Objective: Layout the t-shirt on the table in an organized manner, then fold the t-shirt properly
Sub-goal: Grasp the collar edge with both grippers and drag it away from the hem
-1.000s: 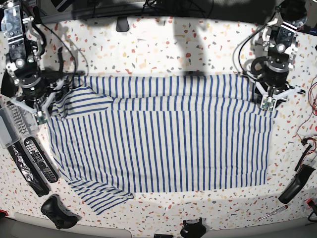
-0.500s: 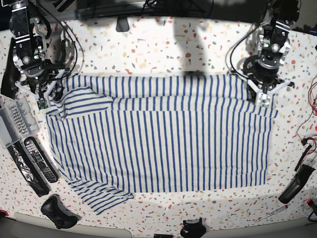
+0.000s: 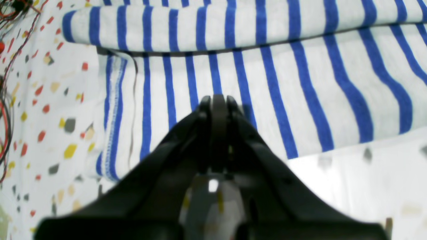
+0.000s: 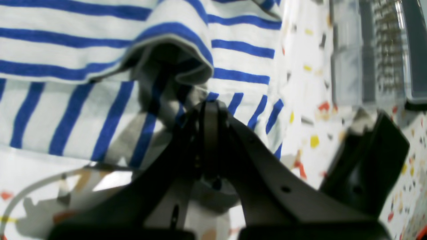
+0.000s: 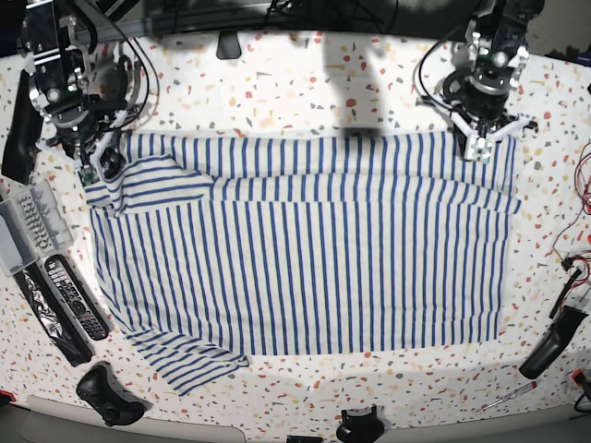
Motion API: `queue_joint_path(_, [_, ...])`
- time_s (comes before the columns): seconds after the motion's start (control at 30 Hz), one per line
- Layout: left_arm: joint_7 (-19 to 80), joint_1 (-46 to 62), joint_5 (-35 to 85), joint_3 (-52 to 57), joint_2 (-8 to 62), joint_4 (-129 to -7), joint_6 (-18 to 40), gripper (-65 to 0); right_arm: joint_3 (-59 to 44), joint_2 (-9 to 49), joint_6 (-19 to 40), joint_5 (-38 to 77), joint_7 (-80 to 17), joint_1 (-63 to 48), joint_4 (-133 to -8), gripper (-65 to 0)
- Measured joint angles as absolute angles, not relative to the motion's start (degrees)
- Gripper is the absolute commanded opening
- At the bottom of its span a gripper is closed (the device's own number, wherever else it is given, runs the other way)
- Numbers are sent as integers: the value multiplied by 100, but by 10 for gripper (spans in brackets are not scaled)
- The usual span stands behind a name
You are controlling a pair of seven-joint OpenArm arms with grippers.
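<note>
The white, blue-striped t-shirt point(image 5: 305, 249) lies spread across the speckled table point(image 5: 305, 83), its far edge doubled over into a band. A sleeve sticks out at the near left. My left gripper point(image 5: 477, 149) is shut at the shirt's far right corner. In the left wrist view its tips point(image 3: 217, 99) are raised over flat cloth point(image 3: 300, 83) just inside the hem. My right gripper point(image 5: 92, 171) is shut at the far left corner. The right wrist view shows a raised, shadowed fold of shirt point(image 4: 66, 43) bunched at its tips point(image 4: 208, 104).
Along the left edge lie a clear plastic tray point(image 5: 23, 231) and remote controls point(image 5: 69, 300). A black game controller point(image 5: 106, 392) sits at the near left. At the right are red and black cables point(image 5: 577, 212), a black handle point(image 5: 549, 346) and a screwdriver point(image 5: 508, 397).
Both grippers have moved toward the table's far side, drawing the shirt's far edge with them. The right end of the folded band is pulled out wider.
</note>
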State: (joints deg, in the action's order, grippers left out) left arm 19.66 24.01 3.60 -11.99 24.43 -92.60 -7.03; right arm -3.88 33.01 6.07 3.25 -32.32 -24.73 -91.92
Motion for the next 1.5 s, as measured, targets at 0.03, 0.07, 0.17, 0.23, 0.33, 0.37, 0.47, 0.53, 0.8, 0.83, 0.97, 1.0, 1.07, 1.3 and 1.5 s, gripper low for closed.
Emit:
queue_joint_path(0.03, [1935, 2497, 353, -1197, 2477, -9286, -703, -650, -388, 3301, 604, 257, -3214, -2569, -9231, -650])
queue_joint_path(0.07, [1944, 2589, 296, -1188, 2495, -9332, -703, -650, -392, 3301, 604, 246, -3214, -2659, -9275, -650])
queue_joint_path(0.17, [2086, 2884, 165, -1188, 2556, -9537, -681, -650, -550, 3301, 604, 174, -3225, -2978, -9489, -650])
queue_joint_path(0.23, [2132, 3133, -8, -1184, 2576, -9712, -661, -650, -727, 3304, 591, 193, -3310, -3264, -9712, -650])
queue_joint_path(0.33, [2340, 3454, 14, -1181, 2661, -9972, -668, -650, -989, 3301, 639, 213, -3448, -3758, -10116, -650])
queue_joint_path(0.37, [2401, 3548, 10, -1177, 2670, -10055, -668, -650, -1079, 3299, 642, 255, -3509, -3942, -10245, -650])
queue_joint_path(0.47, [2427, 3844, -49, -1162, 2672, -10237, -576, -650, -1319, 3295, 642, 272, -3562, -4394, -10560, -650])
queue_joint_path(0.53, [2578, 3946, -292, -1164, 2670, -10390, -510, -650, -1433, 3284, 648, 279, -3590, -4425, -10613, -650])
queue_joint_path(0.8, [2967, 3929, -257, -489, 2639, -11760, -338, -650, -1494, 3286, 650, 266, -3538, -4357, -10634, -650])
queue_joint_path(0.83, [2936, 3872, -40, -283, 2639, -11841, -375, -650, -1496, 3293, 646, 259, -3555, -4364, -10634, -650])
queue_joint_path(0.97, [2978, 3623, 666, 145, 2652, -11673, -242, -650, -1500, 3301, 646, 285, -3540, -4359, -10634, -650])
queue_joint_path(1.0, [2888, 3555, 808, 163, 2652, -11607, -196, -650, -1500, 3301, 648, 327, -3518, -4351, -10637, -650])
queue_joint_path(1.07, [2768, 3393, 1131, 161, 2615, -11419, -141, -650, -1500, 3301, 646, 445, -3520, -4351, -10637, -650])
queue_joint_path(1.3, [2744, 3301, 1184, 152, 1942, -10403, 224, -650, -1500, 3301, 646, 456, -3522, -4364, -10637, -650])
queue_joint_path(1.5, [2720, 3358, 851, 156, 2005, -10173, 325, -650, -1503, 3247, 644, 78, -3758, -4368, -10637, -650])
